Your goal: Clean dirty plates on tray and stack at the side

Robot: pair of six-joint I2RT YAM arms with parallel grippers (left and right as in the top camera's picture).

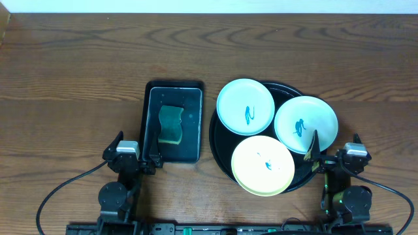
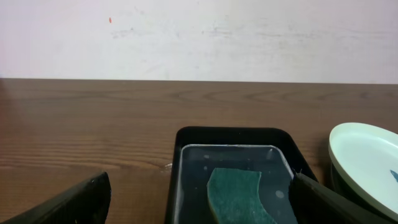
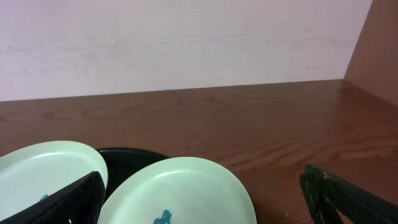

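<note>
While nothing is held, the job appears barely begun: on the wooden worktop (image 1: 78, 65), a round black tray (image 1: 214, 138) carries all three plates (image 1: 245, 106) (two mint, one yellow), unstacked. Left of it a smaller rectangular tray (image 1: 151, 91) holds a sponge (image 1: 171, 124); a plate is likely the next thing to fetch. The left arm (image 1: 121, 171) and right arm (image 1: 346, 171) crouch at the near edge, jaws wide open, empty.

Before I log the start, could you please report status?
Left pincer, right pincer open, empty. Three marked plates on tray, unstacked. Nothing in the way.
</note>
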